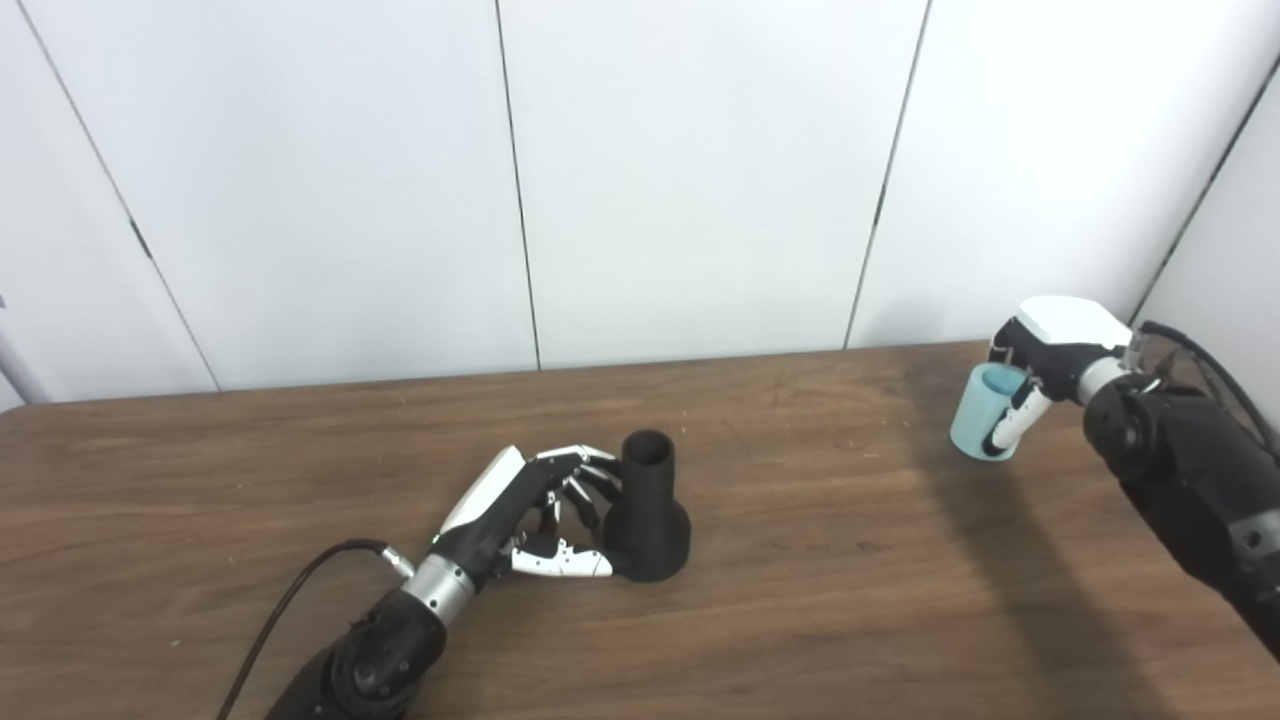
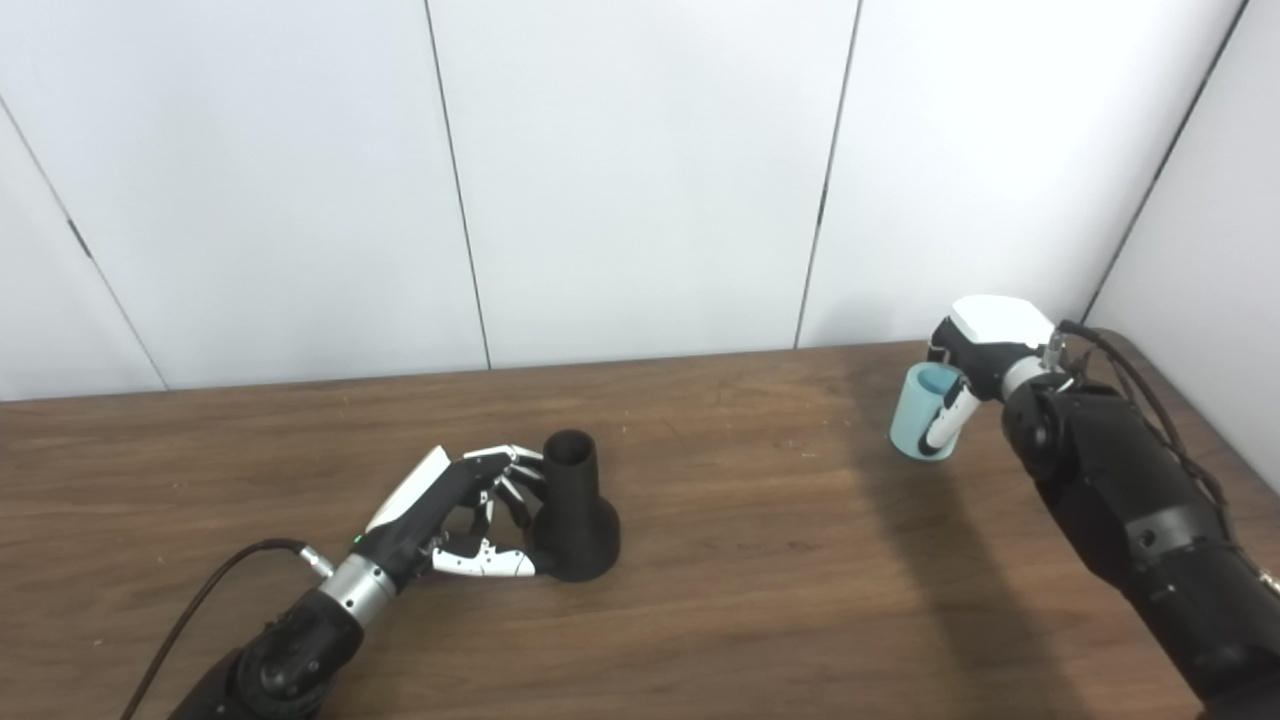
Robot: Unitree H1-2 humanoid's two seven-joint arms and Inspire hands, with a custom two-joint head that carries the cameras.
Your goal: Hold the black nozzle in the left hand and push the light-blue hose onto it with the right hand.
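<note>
near the middle of the bench [image 1: 820, 560], the black nozzle [image 1: 648, 510] stands upright, the left hand [image 1: 530, 510] at it, grip unclear. by the far right corner, the right hand [image 1: 1045, 365] grips the light-blue hose [image 1: 980, 410], lifted.

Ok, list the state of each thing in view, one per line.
black nozzle: upright on the table, narrow end up, not lifted.
light-blue hose: held above the table, apart from the nozzle.
left hand: fingers at the nozzle, grip unclear.
right hand: shut on the hose.
</note>
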